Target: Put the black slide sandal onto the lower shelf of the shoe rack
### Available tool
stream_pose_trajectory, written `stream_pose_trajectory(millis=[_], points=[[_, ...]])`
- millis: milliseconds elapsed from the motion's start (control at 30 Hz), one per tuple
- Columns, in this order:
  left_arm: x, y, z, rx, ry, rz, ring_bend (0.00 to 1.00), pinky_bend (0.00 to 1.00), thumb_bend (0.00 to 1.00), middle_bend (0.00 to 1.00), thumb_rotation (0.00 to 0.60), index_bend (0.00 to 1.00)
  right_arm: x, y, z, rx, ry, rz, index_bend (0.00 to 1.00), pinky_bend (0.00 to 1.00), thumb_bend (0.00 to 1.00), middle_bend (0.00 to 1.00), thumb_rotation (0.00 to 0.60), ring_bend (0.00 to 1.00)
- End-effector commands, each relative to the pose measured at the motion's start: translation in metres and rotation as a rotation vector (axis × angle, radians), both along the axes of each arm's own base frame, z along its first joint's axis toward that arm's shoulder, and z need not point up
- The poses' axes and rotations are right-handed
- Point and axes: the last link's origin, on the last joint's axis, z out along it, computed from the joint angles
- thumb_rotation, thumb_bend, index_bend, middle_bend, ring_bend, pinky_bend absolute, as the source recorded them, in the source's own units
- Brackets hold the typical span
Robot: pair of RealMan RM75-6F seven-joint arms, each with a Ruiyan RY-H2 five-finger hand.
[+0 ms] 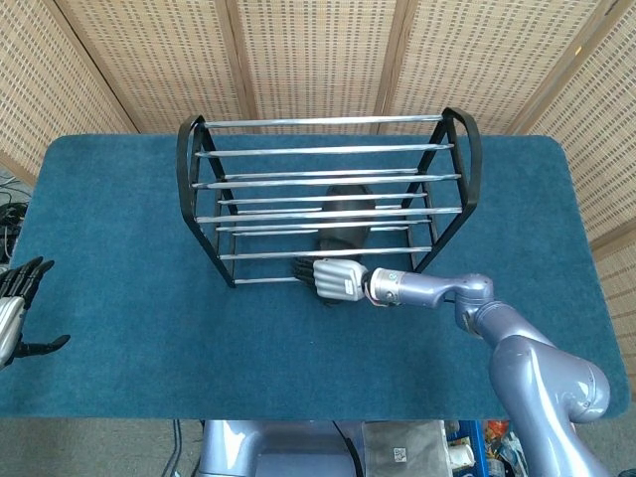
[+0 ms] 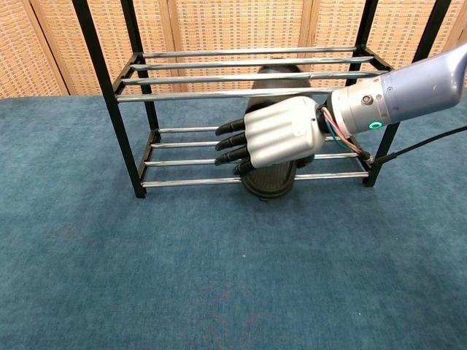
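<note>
Table [image 1: 119, 248]: covered in blue carpet-like cloth, fills most of the head view; woven cane screens [image 1: 318, 50] stand behind it at 12 o'clock.

Shoe rack [image 1: 328, 149]: black end frames, chrome bars in three tiers, standing at the middle of the table toward 12 o'clock. In the chest view the lower shelf [image 2: 190, 162] shows as four chrome bars just above the cloth.

Right arm [image 1: 527, 368]: lilac-grey, enters from 5 o'clock and reaches toward the rack's front edge.

Black slide sandal [image 1: 345, 214]: tilted lengthwise over the lower shelf bars, far end raised, under the middle tier, near the rack's middle. Chest view: its near end [image 2: 268, 184] overhangs the front bar slightly, the rest runs back toward 12 o'clock.

Right hand [image 2: 281, 135]: white back plate, dark fingers [image 2: 232, 142]. It sits at the sandal's near end, in front of the lower shelf; fingers stretched and spread toward 9 o'clock. Whether the palm side touches the sandal cannot be told.

Left hand [image 1: 15, 308]: at the table's 9 o'clock edge, well apart from the rack, dark fingers apart, holding nothing.
</note>
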Motion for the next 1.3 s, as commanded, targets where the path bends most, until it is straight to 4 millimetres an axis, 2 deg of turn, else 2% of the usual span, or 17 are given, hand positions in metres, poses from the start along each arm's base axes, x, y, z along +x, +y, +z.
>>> stream_pose_trajectory(millis=[33, 100, 200, 400, 533, 667, 833, 967, 1067, 1300], points=[[0.0, 0.0, 0.0, -0.003, -0.001, -0.001, 0.0, 0.0, 0.18, 0.0, 0.6, 0.0, -0.003, -0.004, 0.004, -0.054, 0.011, 0.009, 0.01, 0.0, 0.21, 0.0, 0.6, 0.0], [0.001, 0.0, 0.0, -0.002, 0.0, -0.005, 0.0, 0.0, 0.18, 0.0, 0.6, 0.0, -0.005, 0.0, 0.004, -0.054, 0.01, 0.006, 0.0, 0.0, 0.14, 0.0, 0.6, 0.0], [0.002, -0.002, 0.0, -0.003, -0.001, -0.01, 0.0, 0.0, 0.18, 0.0, 0.6, 0.0, -0.006, 0.007, 0.006, -0.051, -0.012, 0.003, 0.0, 0.0, 0.1, 0.0, 0.6, 0.0], [0.005, -0.006, 0.001, -0.002, -0.005, -0.026, 0.0, 0.0, 0.18, 0.0, 0.6, 0.0, -0.014, 0.028, 0.012, -0.037, -0.067, 0.004, 0.0, 0.0, 0.09, 0.0, 0.6, 0.0], [0.006, -0.008, 0.002, 0.0, -0.004, -0.036, 0.0, 0.0, 0.18, 0.0, 0.6, 0.0, -0.023, 0.054, 0.017, 0.002, -0.141, -0.01, 0.0, 0.0, 0.09, 0.0, 0.6, 0.0], [0.007, -0.011, 0.002, 0.002, -0.004, -0.049, 0.0, 0.0, 0.18, 0.0, 0.6, 0.0, -0.04, 0.082, 0.03, 0.003, -0.261, -0.061, 0.0, 0.0, 0.09, 0.0, 0.6, 0.0], [0.009, -0.014, 0.003, 0.003, -0.004, -0.066, 0.0, 0.0, 0.18, 0.0, 0.6, 0.0, -0.066, 0.112, 0.063, -0.063, -0.483, -0.22, 0.0, 0.0, 0.07, 0.0, 0.6, 0.0], [0.012, -0.017, 0.001, 0.01, 0.006, -0.084, 0.0, 0.0, 0.18, 0.0, 0.6, 0.0, -0.095, 0.136, 0.099, -0.154, -0.693, -0.427, 0.0, 0.0, 0.01, 0.0, 0.6, 0.0], [0.014, -0.018, -0.001, 0.032, 0.041, -0.103, 0.0, 0.0, 0.18, 0.0, 0.6, 0.0, -0.121, 0.159, 0.122, -0.229, -0.805, -0.592, 0.0, 0.0, 0.0, 0.0, 0.6, 0.0], [0.021, -0.025, -0.007, 0.07, 0.058, -0.144, 0.0, 0.0, 0.18, 0.0, 0.6, 0.0, -0.167, 0.206, 0.155, -0.348, -1.056, -0.965, 0.0, 0.0, 0.0, 0.0, 0.6, 0.0]])
